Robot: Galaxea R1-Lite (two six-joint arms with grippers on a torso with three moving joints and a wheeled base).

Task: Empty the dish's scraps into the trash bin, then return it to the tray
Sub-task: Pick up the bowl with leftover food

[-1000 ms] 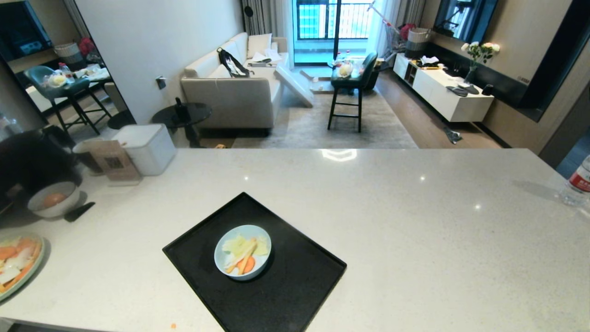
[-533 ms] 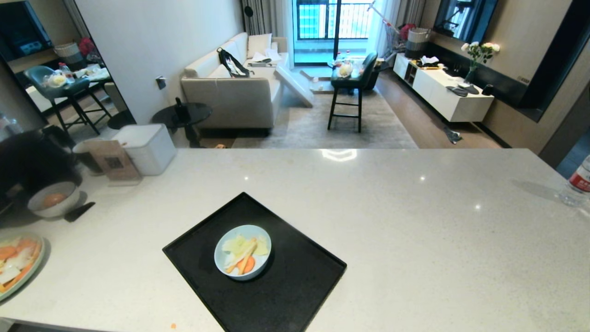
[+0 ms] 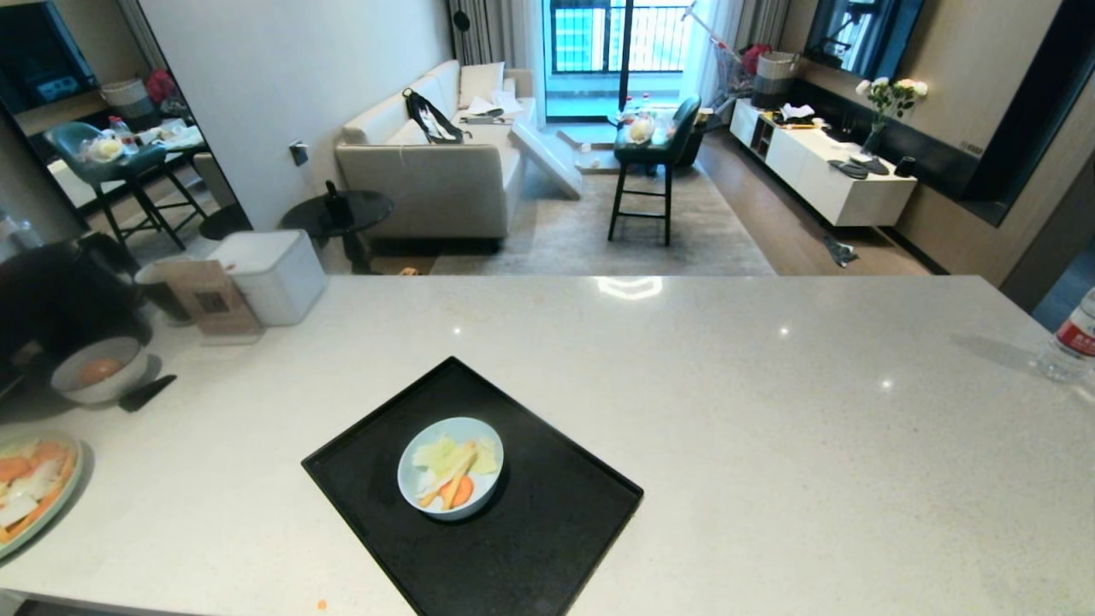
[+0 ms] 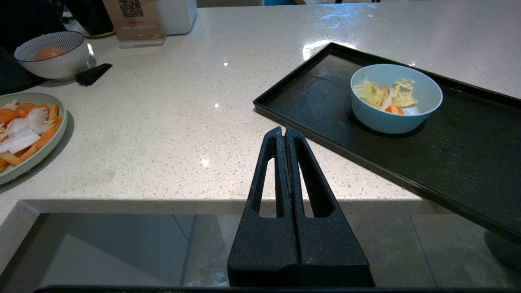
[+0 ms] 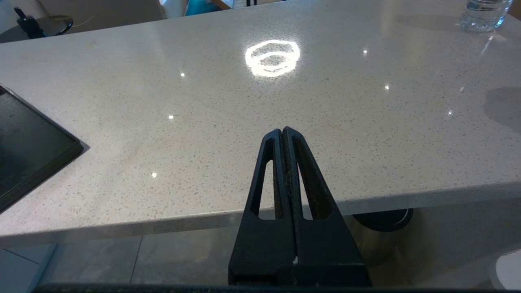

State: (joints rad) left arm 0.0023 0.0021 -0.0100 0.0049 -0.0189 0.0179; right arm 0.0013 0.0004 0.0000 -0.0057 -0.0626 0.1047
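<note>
The tray [image 3: 547,530] lies skewed on the white counter [image 3: 770,411], one corner pointing away from me, with the dish [image 3: 450,467] in its middle. Both my grippers point level at the counter's near edge, pressed shut and empty; my left gripper [image 4: 285,132] is nearer, the dish lying ahead and toward my right, while my right gripper [image 5: 282,132] faces bare counter. The dish is small, round, pale blue, holding the scraps [image 3: 451,470]: cabbage, carrot and pale sticks.
</note>
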